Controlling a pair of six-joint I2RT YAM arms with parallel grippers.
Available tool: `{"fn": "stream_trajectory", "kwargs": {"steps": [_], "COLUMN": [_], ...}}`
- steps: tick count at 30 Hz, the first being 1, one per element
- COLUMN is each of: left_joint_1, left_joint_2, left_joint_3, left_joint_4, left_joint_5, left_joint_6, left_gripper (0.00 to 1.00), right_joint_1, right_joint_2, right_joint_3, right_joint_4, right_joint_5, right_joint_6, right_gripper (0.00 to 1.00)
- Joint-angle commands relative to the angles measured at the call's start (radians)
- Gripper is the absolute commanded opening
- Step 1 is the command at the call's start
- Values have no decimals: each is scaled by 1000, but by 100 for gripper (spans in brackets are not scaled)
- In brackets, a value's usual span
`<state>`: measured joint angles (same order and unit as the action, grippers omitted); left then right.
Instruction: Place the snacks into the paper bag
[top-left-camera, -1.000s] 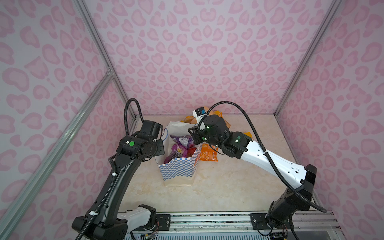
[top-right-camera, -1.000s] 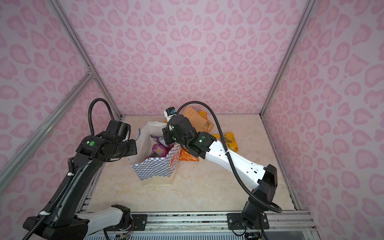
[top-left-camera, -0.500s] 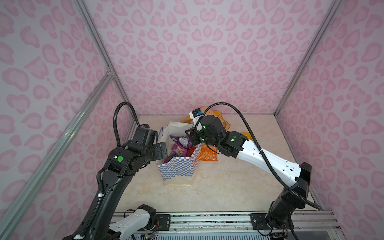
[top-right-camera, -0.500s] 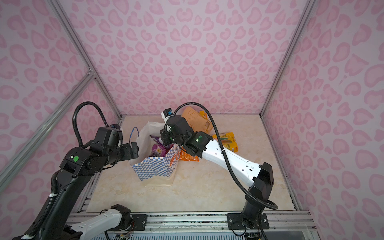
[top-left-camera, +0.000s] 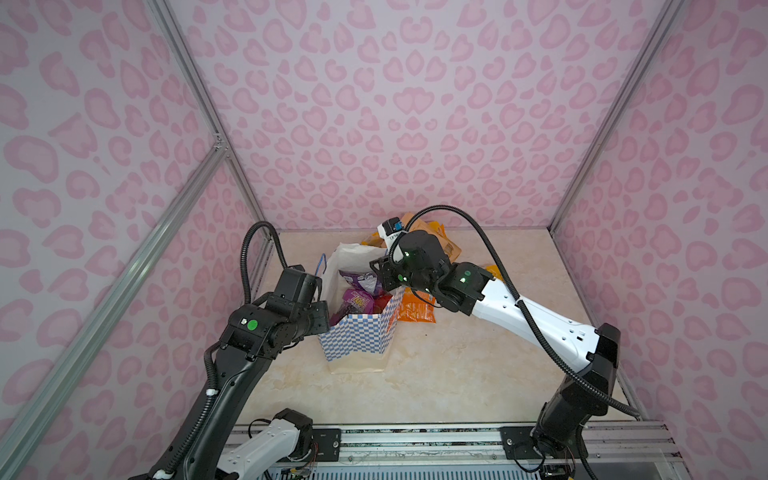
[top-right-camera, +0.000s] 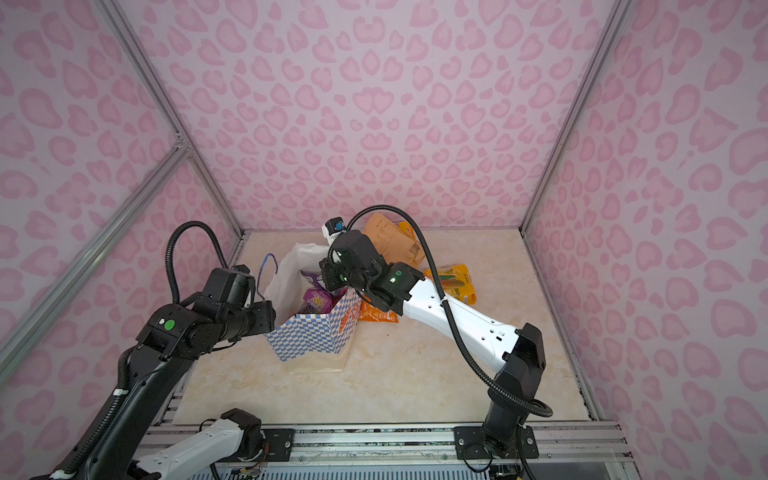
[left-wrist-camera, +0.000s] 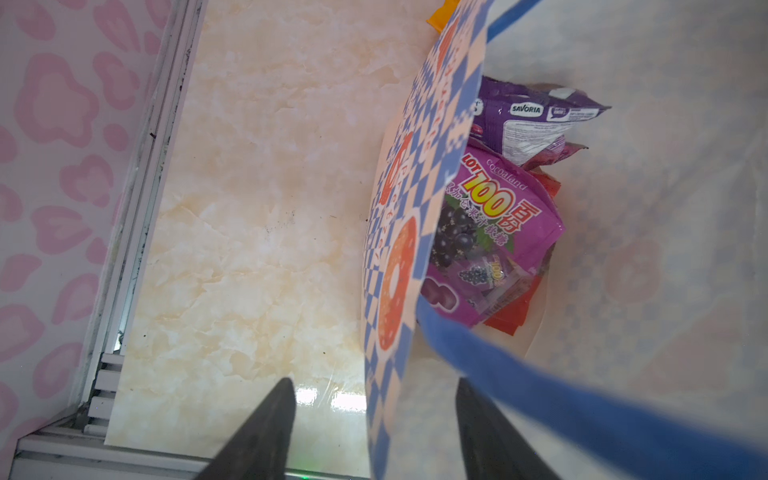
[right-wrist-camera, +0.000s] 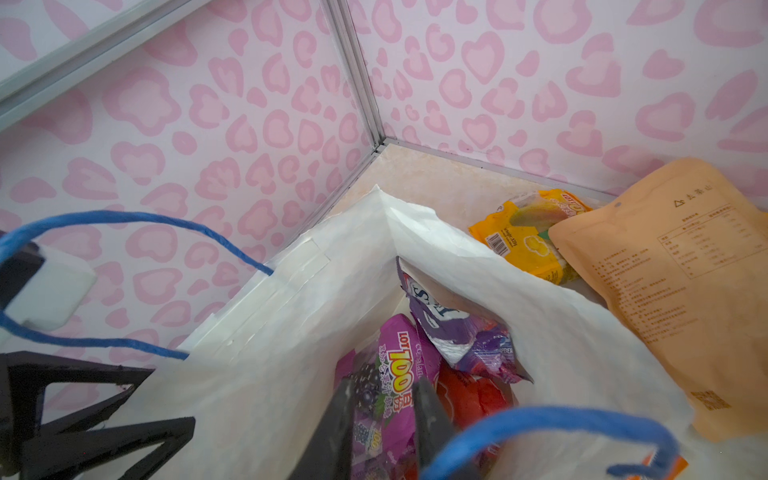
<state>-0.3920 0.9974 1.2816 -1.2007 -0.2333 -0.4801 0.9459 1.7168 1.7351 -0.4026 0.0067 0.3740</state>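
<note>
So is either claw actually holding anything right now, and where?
The left gripper straddles the checkered rim of the paper bag, not clamped. The right gripper hangs over the purple packet inside; a grip cannot be told.

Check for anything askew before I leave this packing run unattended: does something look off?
The paper bag looks misshapen: its checkered front wall is creased into a fold and its white back wall is crumpled. An orange packet, a yellow packet and a tan pouch lie outside it.
</note>
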Motion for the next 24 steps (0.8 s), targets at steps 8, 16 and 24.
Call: {"fn": "stream_trajectory", "kwargs": {"steps": [8,16,24], "left_joint_1": [1,4,31], "left_joint_2": [77,130,160], "left_joint_3": [-9,53,95], "left_joint_4": [73,89,98], "left_joint_5": [-34,-121,-179], "left_joint_6": [-75,-100,-112], "left_gripper": [3,3,3], "right_joint_1": [-6,-10,-47], "right_joint_2": [43,164,295], "right_joint_3": [65,320,528], "right_joint_4": [5,-65,-133], "right_joint_5": [-27,-101,-165], "right_joint_6": [-18,-80,-65], "right_gripper": [25,12,15]}}
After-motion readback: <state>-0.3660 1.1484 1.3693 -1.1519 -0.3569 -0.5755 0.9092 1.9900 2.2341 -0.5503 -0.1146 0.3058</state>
